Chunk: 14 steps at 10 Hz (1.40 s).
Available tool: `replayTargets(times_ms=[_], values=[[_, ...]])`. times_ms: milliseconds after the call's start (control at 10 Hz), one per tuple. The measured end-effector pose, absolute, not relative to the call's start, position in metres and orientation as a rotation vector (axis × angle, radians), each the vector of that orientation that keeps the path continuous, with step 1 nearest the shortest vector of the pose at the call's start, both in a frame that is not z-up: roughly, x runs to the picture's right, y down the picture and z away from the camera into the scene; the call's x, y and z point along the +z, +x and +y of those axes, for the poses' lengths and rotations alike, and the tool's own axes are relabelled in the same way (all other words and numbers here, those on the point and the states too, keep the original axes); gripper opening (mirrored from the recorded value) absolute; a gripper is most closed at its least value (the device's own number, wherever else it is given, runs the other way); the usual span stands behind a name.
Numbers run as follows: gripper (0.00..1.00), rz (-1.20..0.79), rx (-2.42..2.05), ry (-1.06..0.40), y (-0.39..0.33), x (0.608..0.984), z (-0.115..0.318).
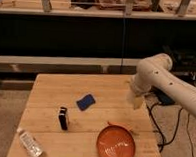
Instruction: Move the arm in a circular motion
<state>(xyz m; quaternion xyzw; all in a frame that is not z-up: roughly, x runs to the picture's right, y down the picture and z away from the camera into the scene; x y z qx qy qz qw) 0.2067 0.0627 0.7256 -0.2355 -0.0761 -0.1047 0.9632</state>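
Observation:
The cream-white arm (166, 82) reaches in from the right edge, with thick rounded segments and small dark dots. Its bulbous elbow joint (153, 69) hangs above the right side of the wooden table (56, 88). From the elbow a short segment points down to the tapered yellowish tip, the gripper (137, 102), which hovers over the table's right edge, right of a blue sponge (85, 102).
On the table lie a small black upright object (63, 118), an orange plate (117, 145) at the front right and a clear plastic bottle (30, 143) at the front left corner. Dark shelving runs behind. Cables (161, 124) hang right of the table.

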Motion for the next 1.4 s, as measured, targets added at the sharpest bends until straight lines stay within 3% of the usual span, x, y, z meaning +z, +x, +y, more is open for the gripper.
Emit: replayTargets(times_ms=[500,1000,1400], values=[[0.8,-0.138,-0.212,-0.502,0.2,0.676,0.11],[0.8,-0.217,-0.318,-0.46,0.081,0.64,0.121],[0.8,-0.313,-0.474,-0.397,-0.013,0.634,0.093]])
